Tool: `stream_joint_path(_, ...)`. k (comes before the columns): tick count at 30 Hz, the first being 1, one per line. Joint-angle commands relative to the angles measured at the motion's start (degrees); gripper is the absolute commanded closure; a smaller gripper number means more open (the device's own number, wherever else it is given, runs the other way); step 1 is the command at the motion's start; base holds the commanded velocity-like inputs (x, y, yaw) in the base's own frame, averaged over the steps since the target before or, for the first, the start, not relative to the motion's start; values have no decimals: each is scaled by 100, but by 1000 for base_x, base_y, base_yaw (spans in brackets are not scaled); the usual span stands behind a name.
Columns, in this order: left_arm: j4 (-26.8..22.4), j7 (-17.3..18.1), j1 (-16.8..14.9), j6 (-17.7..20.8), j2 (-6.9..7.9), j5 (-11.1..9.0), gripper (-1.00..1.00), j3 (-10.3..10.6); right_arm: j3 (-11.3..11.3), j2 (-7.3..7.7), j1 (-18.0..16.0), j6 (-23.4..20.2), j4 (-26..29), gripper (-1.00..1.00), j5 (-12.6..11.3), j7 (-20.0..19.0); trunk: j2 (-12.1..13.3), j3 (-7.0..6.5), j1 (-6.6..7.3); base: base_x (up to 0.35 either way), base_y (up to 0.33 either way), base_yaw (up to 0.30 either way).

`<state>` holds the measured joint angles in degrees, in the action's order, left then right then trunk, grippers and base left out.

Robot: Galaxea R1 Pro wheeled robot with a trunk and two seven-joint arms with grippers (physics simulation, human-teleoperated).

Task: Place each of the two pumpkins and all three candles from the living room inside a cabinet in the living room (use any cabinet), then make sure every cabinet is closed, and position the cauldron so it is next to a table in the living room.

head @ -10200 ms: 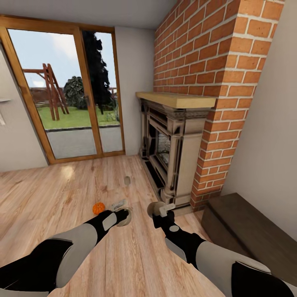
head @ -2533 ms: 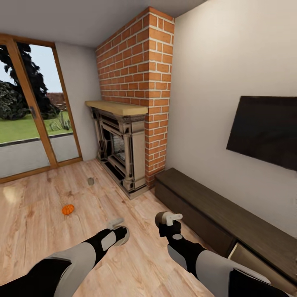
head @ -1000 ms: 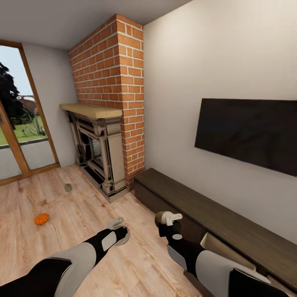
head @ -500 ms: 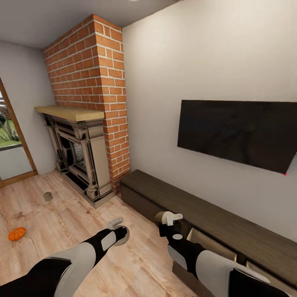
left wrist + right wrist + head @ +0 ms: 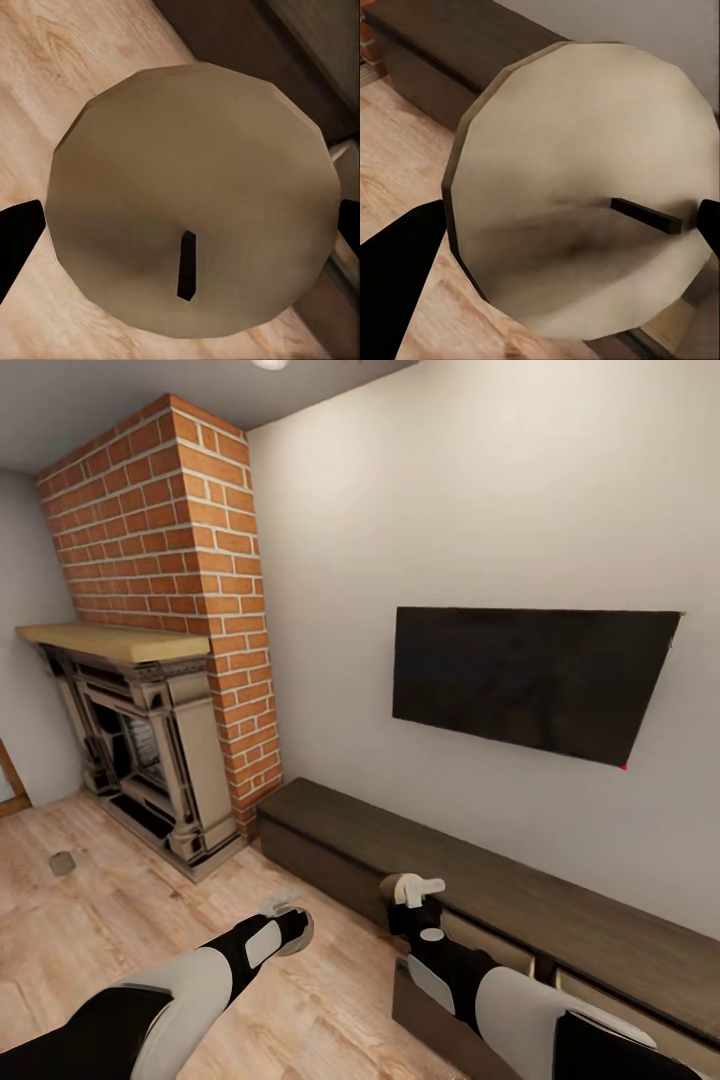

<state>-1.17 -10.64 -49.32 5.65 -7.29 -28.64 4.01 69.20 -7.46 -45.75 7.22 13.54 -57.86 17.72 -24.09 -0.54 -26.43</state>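
Two tan candles, one held in each gripper, each seen end-on in the wrist views with a short dark wick. Left candle (image 5: 191, 232) clamped between two black fingers (image 5: 16, 240) of the left gripper (image 5: 290, 920), above light wood plank floor (image 5: 110, 920) with the cabinet's dark edge just beyond. Right candle (image 5: 585, 199) gripped likewise by the right gripper (image 5: 408, 887), black fingers (image 5: 397, 277) pressed against either side, held over the front of the cabinet.

A third small grey-tan candle (image 5: 62, 863) standing on the floor far off at the left, in front of the fireplace, well apart from both arms.

Long, low dark-brown cabinet (image 5: 520, 900) running along the grey wall, from beside the brick chimney out to the right edge of the head view. Near the right arm, pale beige drawer interiors (image 5: 485, 945) visible, with a dark drawer front (image 5: 430, 1015) pulled out toward the robot.

Above the cabinet, a black TV (image 5: 525, 680) mounted on the wall. At left, a red brick chimney (image 5: 175, 550) with an ornate stone fireplace surround (image 5: 150, 760) and a pale wooden mantel (image 5: 110, 642).

Both arms, black and grey, reaching forward from the bottom of the head view.
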Motion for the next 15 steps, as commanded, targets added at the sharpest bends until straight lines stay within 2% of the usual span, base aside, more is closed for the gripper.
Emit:
stream_joint_path(1,-15,-35,1,32,0,-36,100,48,50,-1,-4,25,1,100,-41,21,-5,-4,-2,0,0,-251)
stream_joint_path(7,-15,-29,1,27,-2,-31,100,48,44,-1,-4,25,18,100,-38,18,-5,-34,-2,0,0,-249)
stream_joint_path(9,-22,-33,1,25,-19,54,100,67,23,-1,-5,25,36,100,-34,20,-5,-44,-2,0,0,-244)
stream_joint_path(11,-41,-51,1,32,-32,414,100,154,8,-5,-8,20,50,100,-33,25,-5,-52,-2,0,0,-239)
stream_joint_path(12,-130,-64,1,45,-51,793,100,213,1,-7,-10,14,57,100,-32,27,-5,-56,-2,0,0,-232)
stream_joint_path(14,-362,-77,1,95,-112,1056,100,241,-5,-4,-12,1,63,100,-31,39,-5,-63,-2,0,0,-228)
stream_joint_path(15,-419,-79,1,121,-132,1093,100,244,-7,-4,-12,-3,64,100,-29,44,-5,-65,-2,0,0,-226)
